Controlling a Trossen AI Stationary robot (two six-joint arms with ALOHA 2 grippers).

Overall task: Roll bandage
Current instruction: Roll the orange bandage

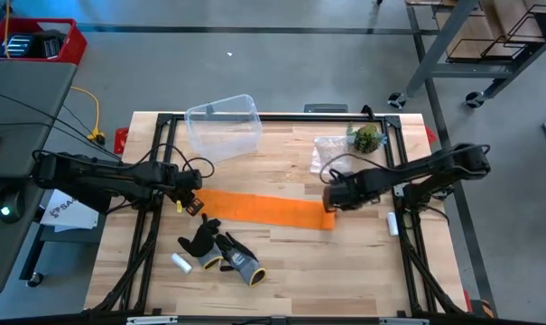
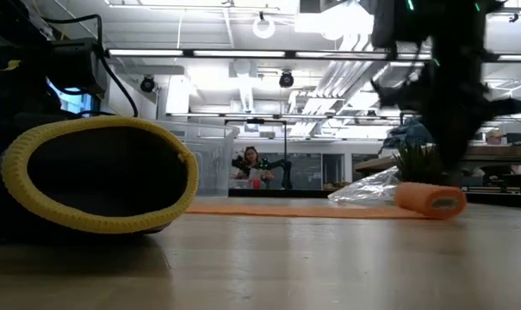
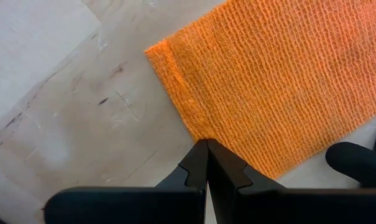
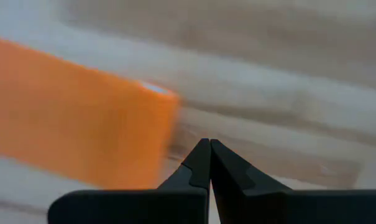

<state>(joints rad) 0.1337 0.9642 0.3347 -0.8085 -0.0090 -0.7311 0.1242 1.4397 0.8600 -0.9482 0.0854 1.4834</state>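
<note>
- Two claws, both pinched shut and empty, one at each end of the bandage (image 1: pixel 259 208). From above, the orange strip lies flat across the middle of the worktop (image 1: pixel 282 271), with the left claw (image 1: pixel 189 204) at its left end and the right claw (image 1: pixel 330 202) over the right end, where a short roll has started. A clear tub (image 1: pixel 224 125) sits behind the strip and gloves (image 1: pixel 220 252) with a small white cylinder (image 1: pixel 181 263) in front, the gloves almost touching it.
- Low view: the started roll (image 2: pixel 430 200) is stubby and sits on the wood with the flat band trailing off to the left. The dark arm above it is the right one, but I can't make out contact from here. A glove cuff (image 2: pixel 101 176) fills the near left.
- Left wrist view: the closed fingertips (image 3: pixel 206 163) touch the corner of the loose end, looks like pinning it down.
- Right wrist view: closed tips sit just beside the roll's end, not gripping it.
- My read: rolling has barely begun, most of the strip is still flat. Next move needs the right claw pushing the roll along toward the left while the left end stays anchored and straight.
</note>
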